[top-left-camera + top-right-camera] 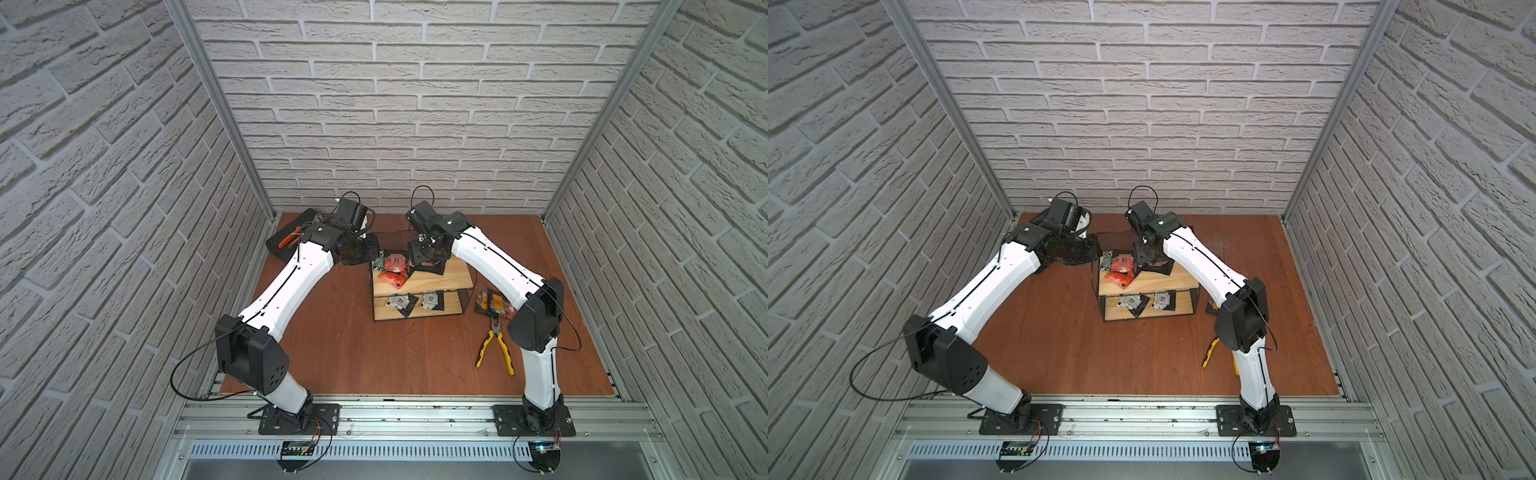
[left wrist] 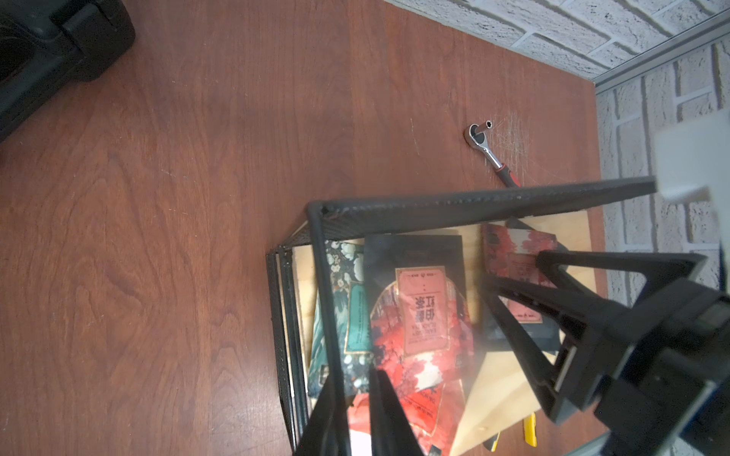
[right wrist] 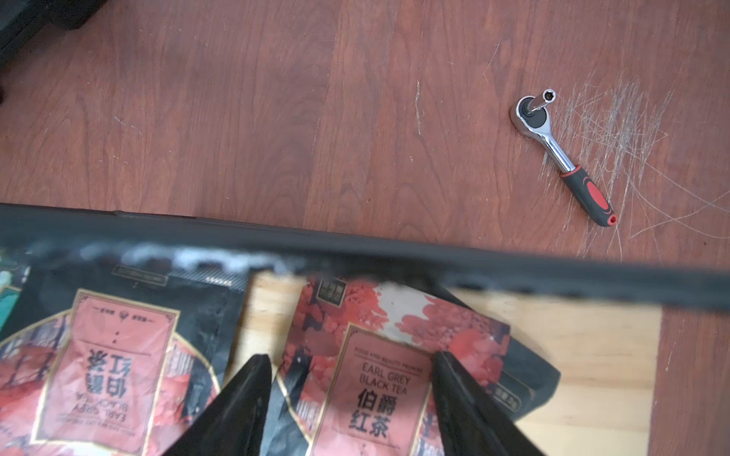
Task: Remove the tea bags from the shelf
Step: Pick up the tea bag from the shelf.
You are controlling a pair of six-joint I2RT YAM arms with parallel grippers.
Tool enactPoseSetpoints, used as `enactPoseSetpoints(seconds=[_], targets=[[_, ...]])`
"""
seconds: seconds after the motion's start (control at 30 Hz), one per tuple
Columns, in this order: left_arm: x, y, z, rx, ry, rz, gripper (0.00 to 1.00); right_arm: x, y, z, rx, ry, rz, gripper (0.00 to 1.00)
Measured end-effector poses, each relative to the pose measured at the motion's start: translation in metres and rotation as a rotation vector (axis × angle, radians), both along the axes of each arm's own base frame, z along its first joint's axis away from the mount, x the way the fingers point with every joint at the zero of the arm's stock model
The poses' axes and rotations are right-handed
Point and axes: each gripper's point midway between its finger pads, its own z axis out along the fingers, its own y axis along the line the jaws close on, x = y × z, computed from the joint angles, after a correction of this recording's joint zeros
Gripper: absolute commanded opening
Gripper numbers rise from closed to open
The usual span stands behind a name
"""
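My right jaws stand apart over the top board of the shelf. Their fingers straddle a red tea bag marked Earl Grey that lies on top of a black one. My left jaws stand a little apart at the shelf's black wire frame, with a wire of its left side beside one finger.

More tea bags, red, black and one green, overlap on that same top board. Two white-grey tea bags sit on the lower board. A few more lie on the bench just right of the shelf, near the yellow-handled pliers. A ratchet wrench lies on the bench behind the shelf.
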Motion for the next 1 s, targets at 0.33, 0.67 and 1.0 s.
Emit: enactPoseSetpoints(seconds=[0.33, 0.67, 1.0], targets=[[0.0, 0.0, 0.0, 0.0, 0.0, 0.0, 0.18, 0.0016, -0.0057, -0.0038, -0.051, -0.022, -0.014, 0.52], [-0.0001, 0.0, -0.0001, 0.0, 0.0, 0.0, 0.18, 0.0016, -0.0056, -0.0045, -0.052, -0.028, -0.027, 0.34], [-0.0001, 0.0001, -0.0001, 0.0, 0.001, 0.0, 0.18, -0.0033, 0.0003, -0.0006, -0.005, -0.001, -0.027, 0.17]])
